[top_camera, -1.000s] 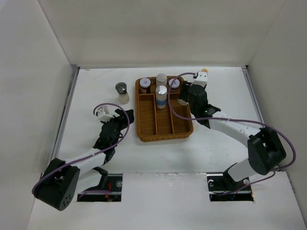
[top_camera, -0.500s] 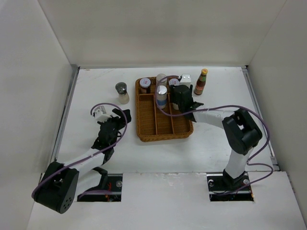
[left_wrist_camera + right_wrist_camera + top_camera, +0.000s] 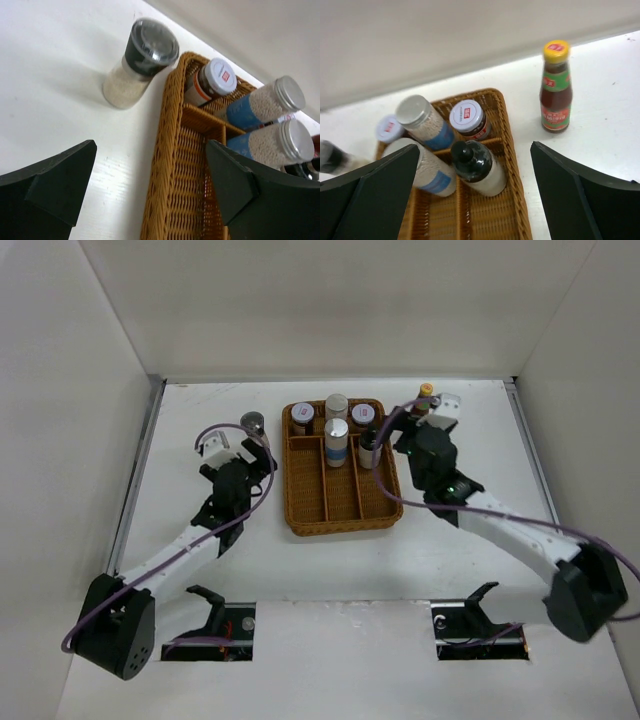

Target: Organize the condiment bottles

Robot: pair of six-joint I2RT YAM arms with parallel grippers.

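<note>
The wicker tray holds two red-labelled jars, two white blue-banded bottles and the black-capped bottle in its right compartment. The grey-lidded shaker stands on the table left of the tray. The red sauce bottle stands right of the tray. My left gripper is open and empty, just short of the shaker, over the table left of the tray. My right gripper is open and empty to the right of the black-capped bottle.
White walls enclose the table on three sides. The tray's front halves of all three compartments hold nothing. The right wrist camera block partly hides the sauce bottle in the top view.
My right gripper has pulled back to the right from over the tray, leaving the black-capped bottle standing in it. My left gripper has moved forward towards the shaker.
</note>
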